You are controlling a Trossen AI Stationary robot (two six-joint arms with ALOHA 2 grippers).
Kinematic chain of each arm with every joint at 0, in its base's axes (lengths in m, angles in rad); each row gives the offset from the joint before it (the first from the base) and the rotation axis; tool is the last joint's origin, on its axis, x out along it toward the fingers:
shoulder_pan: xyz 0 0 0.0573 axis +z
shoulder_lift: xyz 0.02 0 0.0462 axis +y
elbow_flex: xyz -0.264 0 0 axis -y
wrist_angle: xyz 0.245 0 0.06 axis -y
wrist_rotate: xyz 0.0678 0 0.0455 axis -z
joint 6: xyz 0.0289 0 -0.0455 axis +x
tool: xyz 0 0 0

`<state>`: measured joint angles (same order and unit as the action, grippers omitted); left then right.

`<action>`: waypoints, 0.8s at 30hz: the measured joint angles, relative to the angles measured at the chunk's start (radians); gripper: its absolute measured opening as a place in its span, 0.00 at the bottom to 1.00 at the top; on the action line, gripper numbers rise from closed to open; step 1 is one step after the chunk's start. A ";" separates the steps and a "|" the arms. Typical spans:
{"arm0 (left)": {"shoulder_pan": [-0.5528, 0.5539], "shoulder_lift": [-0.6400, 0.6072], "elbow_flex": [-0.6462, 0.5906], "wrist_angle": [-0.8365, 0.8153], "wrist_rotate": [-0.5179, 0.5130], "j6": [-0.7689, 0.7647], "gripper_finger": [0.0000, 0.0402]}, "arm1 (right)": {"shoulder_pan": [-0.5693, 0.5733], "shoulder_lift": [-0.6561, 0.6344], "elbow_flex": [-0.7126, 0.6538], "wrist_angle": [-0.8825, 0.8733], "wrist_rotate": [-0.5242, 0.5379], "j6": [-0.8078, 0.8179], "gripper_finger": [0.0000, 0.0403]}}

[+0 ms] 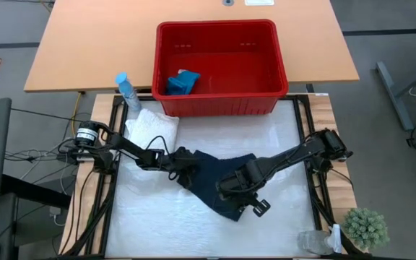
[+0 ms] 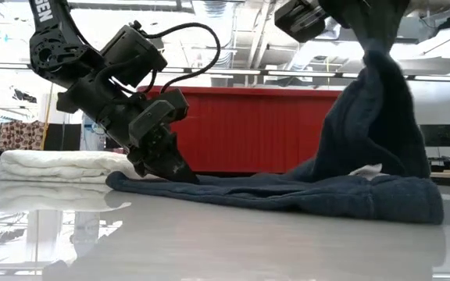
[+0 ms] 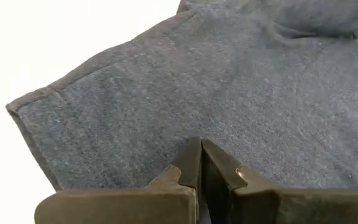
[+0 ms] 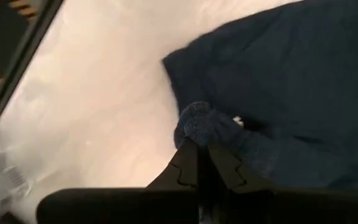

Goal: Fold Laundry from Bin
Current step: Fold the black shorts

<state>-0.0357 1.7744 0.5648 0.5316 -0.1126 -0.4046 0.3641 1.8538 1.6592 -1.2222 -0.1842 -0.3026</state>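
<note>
**Laundry: one piece folded, one in hand, one waiting in the bin**

Laundry is sitting at three stages. The white lacy cloth point(image 1: 150, 128) is lying as a neat flat stack at the table's left edge, just in front of the bin point(image 1: 219, 32), so I judge that piece finished. The teal-blue item point(image 1: 182, 82) is lying crumpled inside the red bin, at its left end, not yet taken out.

The dark navy cloth point(image 1: 219, 177) is the piece being worked. It is spreading across the middle of the white table surface point(image 1: 193, 231), between the two arms. The right gripper point(image 4: 199, 149) is pinching a bunched edge of it with its fingers closed tight, and in the low view that side of the cloth is hanging up from the table in a tall peak while the remainder is lying flat. The left gripper point(image 2: 170, 165) is pressing down at the cloth's opposite edge, its fingers drawn together; the left wrist view shows them closed against the fabric, though whether they are actually holding a fold of it I cannot tell.

By my reading the navy piece is in mid-fold, with the raised side needing to be carried over and laid down. After that, the teal item is left to fetch and fold.

A blue spray bottle point(image 1: 126, 91) is standing beside the bin's left corner.
</note>
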 joint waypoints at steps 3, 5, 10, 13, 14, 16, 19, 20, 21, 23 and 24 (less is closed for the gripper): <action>0.014 -0.015 0.016 0.005 0.043 -0.002 0.00 | -0.026 0.000 -0.016 0.031 0.025 0.057 0.07; 0.019 -0.036 0.031 -0.006 0.073 -0.002 0.00 | -0.053 -0.002 -0.040 0.044 0.023 0.093 0.07; 0.030 -0.129 0.078 -0.007 0.080 0.000 0.00 | -0.093 -0.002 -0.138 0.081 0.028 0.119 0.07; 0.033 -0.189 0.090 -0.056 0.055 0.010 0.00 | -0.095 -0.002 -0.188 0.114 0.023 0.110 0.07; 0.033 -0.210 0.091 -0.068 0.043 0.012 0.00 | -0.094 -0.002 -0.199 0.123 0.023 0.104 0.07; 0.032 -0.251 0.092 -0.084 0.018 0.010 0.00 | -0.087 -0.002 -0.216 0.145 0.024 0.096 0.07; 0.023 -0.279 0.092 -0.088 0.029 -0.021 0.00 | -0.082 -0.002 -0.225 0.150 0.016 0.095 0.07; 0.015 -0.281 0.092 -0.078 0.043 -0.024 0.00 | -0.081 -0.002 -0.225 0.156 0.003 0.094 0.07; 0.004 -0.282 0.092 -0.068 0.053 -0.024 0.00 | -0.081 -0.003 -0.225 0.166 -0.005 0.092 0.07; -0.028 -0.282 0.093 -0.073 0.037 -0.024 0.00 | -0.083 -0.003 -0.225 0.181 -0.005 0.081 0.07; -0.044 -0.281 0.092 -0.074 0.015 -0.032 0.00 | -0.083 -0.003 -0.225 0.184 -0.005 0.068 0.07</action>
<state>-0.0799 1.4937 0.6563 0.4573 -0.0978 -0.4362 0.2810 1.8511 1.4345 -1.0384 -0.1894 -0.2343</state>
